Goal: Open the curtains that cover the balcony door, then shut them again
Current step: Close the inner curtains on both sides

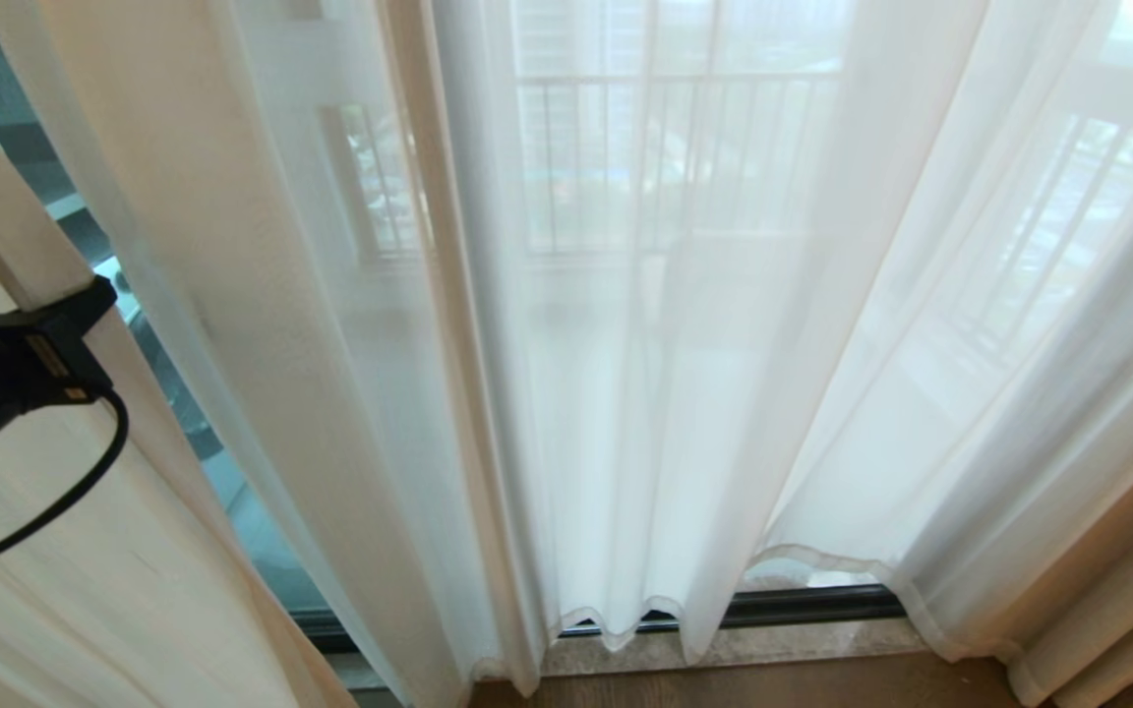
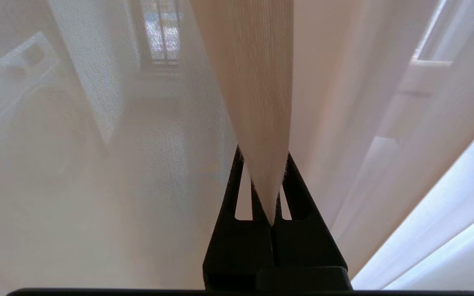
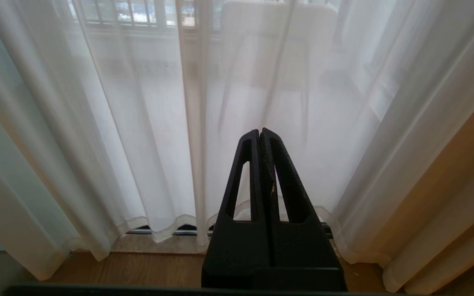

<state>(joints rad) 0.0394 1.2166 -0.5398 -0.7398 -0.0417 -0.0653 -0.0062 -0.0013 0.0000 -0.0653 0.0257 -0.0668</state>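
Up close, the left gripper (image 2: 266, 187) is pinched tight on a fold of sheer curtain; the cloth runs up out of the closed tips in a taut wedge. From the head camera the same gripper (image 1: 85, 310) sits at the far left, its fold pulled aside and the fabric slanting away from it. A strip of bare glass shows between that fold and the next panel, so the balcony door (image 1: 183, 413) is partly uncovered there. Most of the curtains (image 1: 626, 344) hang across the glass, hems just above the dark door track (image 1: 803, 605).

Step judged: either drawing open or pulling closed; the pictures do not settle which. Next move calls for carrying the held fold sideways without losing the pinch.

Right gripper (image 3: 260, 139) closed, empty, pointing at the curtains, apart from them.

Count: two grippers, one cable (image 1: 55, 501), tan drape (image 1: 1117, 590) at the right edge, sheer panels hard to count among folds.
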